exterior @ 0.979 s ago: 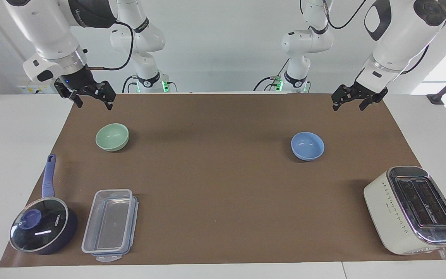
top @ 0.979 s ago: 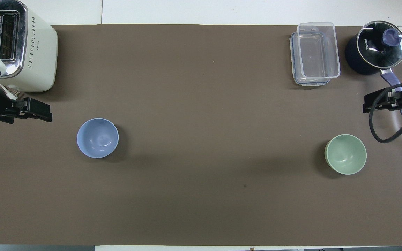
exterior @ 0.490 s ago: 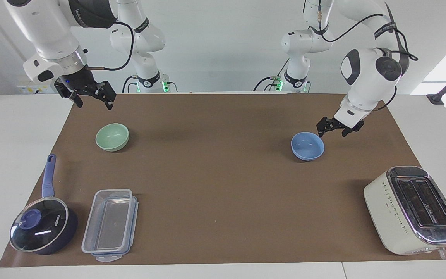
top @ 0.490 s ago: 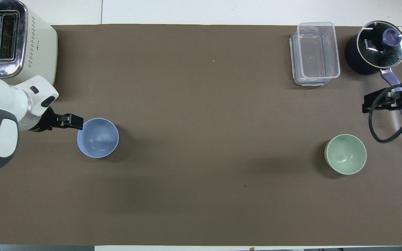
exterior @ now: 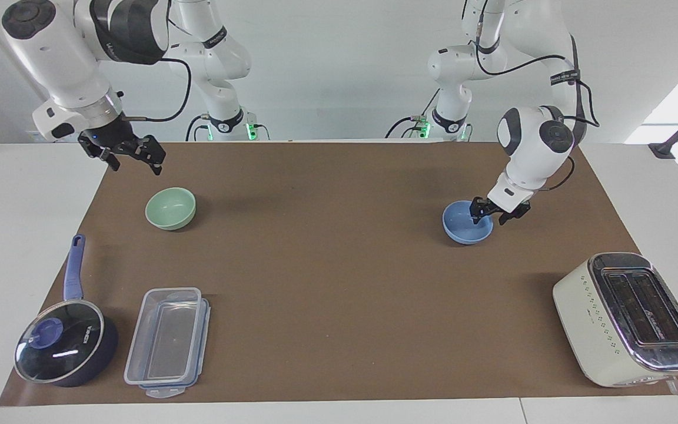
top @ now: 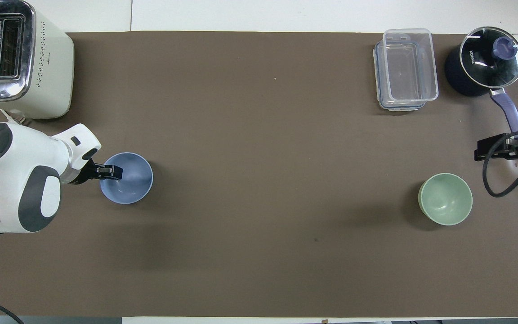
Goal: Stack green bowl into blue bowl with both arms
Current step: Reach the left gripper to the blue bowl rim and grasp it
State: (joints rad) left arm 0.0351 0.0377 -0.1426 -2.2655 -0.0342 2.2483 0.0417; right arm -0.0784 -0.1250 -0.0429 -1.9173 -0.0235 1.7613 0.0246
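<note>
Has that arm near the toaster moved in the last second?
Yes. The left gripper has come down from above the mat's edge onto the blue bowl's rim, away from the toaster.

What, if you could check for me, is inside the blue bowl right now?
One finger of the left gripper reaches inside the blue bowl at its rim, the other outside. The bowl holds nothing else visible; the spot under the finger is hidden.

Bowls: two, one green bowl (exterior: 170, 208) and one blue bowl (exterior: 464, 224)
Pans: one saucepan (exterior: 67, 341) with a lid
Boxes: one clear box (exterior: 166, 340)
Toasters: one toaster (exterior: 629, 318)
Arms: two, with one left gripper (exterior: 492, 214) and one right gripper (exterior: 129, 155)
</note>
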